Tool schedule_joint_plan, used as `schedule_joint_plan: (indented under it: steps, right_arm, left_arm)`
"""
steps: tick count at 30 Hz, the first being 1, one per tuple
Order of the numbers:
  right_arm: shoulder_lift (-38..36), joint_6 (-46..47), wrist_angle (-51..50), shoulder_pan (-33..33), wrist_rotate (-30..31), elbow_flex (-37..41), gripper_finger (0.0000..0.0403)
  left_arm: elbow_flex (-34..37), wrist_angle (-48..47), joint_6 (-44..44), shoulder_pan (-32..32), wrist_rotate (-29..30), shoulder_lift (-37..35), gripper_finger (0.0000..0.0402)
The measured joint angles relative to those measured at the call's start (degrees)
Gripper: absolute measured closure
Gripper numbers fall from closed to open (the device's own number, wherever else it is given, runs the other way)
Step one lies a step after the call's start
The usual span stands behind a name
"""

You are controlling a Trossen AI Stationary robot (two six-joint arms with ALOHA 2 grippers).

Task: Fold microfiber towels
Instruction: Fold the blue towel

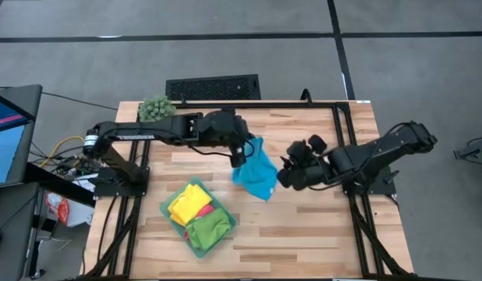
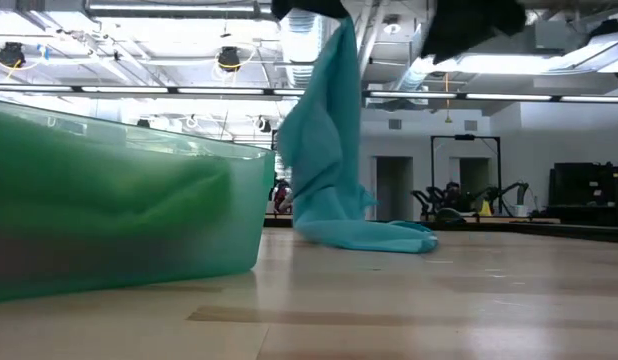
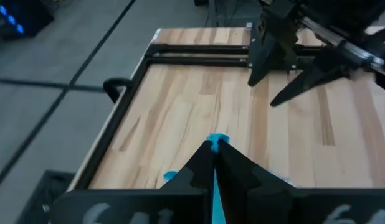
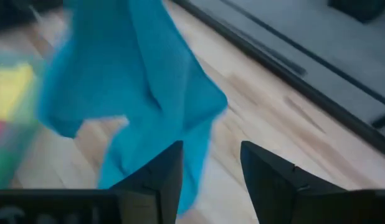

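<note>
A bright blue towel (image 1: 256, 178) hangs at the table's middle from my left gripper (image 1: 242, 154), which is shut on its top; in the low view the blue towel (image 2: 329, 140) drops to the wood. My right gripper (image 1: 286, 176) is open just to the towel's right; its wrist view shows the blue towel (image 4: 136, 81) close in front of its fingers (image 4: 171, 171). The yellow towel (image 1: 188, 204), the pink towel (image 1: 205, 211) and the green towel (image 1: 209, 231) lie in a teal tray (image 1: 168, 209) at the near left. My left gripper pinches the blue towel's upper end (image 3: 215, 140) between its two shut fingers; a small tuft shows past the fingertips. One layer or several, I cannot tell. The towel hangs slack below the gripper, and its lower end (image 2: 374, 237) lies bunched on the table.
A spiky green plant ball (image 1: 156, 108) sits at the table's far left corner. The tray's wall (image 2: 119, 205) fills the left of the low view. Bare wood lies to the right (image 1: 319, 226) and along the far side (image 1: 295, 125).
</note>
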State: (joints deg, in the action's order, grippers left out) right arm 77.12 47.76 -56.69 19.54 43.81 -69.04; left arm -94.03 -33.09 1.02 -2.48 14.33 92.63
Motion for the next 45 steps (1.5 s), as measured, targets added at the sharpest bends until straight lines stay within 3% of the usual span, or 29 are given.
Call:
schedule_joint_plan:
  steps: [9, 18, 24, 27, 30, 36, 45]
  right_arm:
    - [1.6, -11.9, 20.0, -2.7, -0.2, -0.1, 0.0219]
    - [12.3, -10.0, 22.6, -1.3, -2.0, 0.0, 0.0225]
    - [12.5, -4.0, 19.1, 0.2, -4.0, 0.4, 0.0224]
    - [10.7, -2.3, 24.5, 1.0, -4.3, 5.1, 0.0224]
    - [9.0, -1.3, 37.1, 1.1, -6.2, 13.4, 0.0223]
    - [10.2, -10.0, 60.9, 0.5, -4.6, 24.7, 0.0223]
    - [17.6, -11.6, 64.1, -3.7, -4.9, 27.3, 0.0199]
  left_arm:
    - [0.1, -0.5, -11.4, -4.2, 0.1, 1.4, 0.0401]
    - [0.1, -1.3, -10.6, -6.8, 0.0, 1.2, 0.0401]
    - [0.1, -3.1, -6.4, -8.0, -0.5, 1.2, 0.0401]
    - [0.1, -3.7, -4.6, -8.4, -2.1, 1.2, 0.0401]
    - [0.1, -4.1, -3.2, -8.5, -3.7, 1.2, 0.0401]
    - [0.1, -4.2, -0.7, -8.5, -4.1, 1.2, 0.0401]
    - [0.1, -6.5, 3.1, -8.5, -3.8, 1.2, 0.0397]
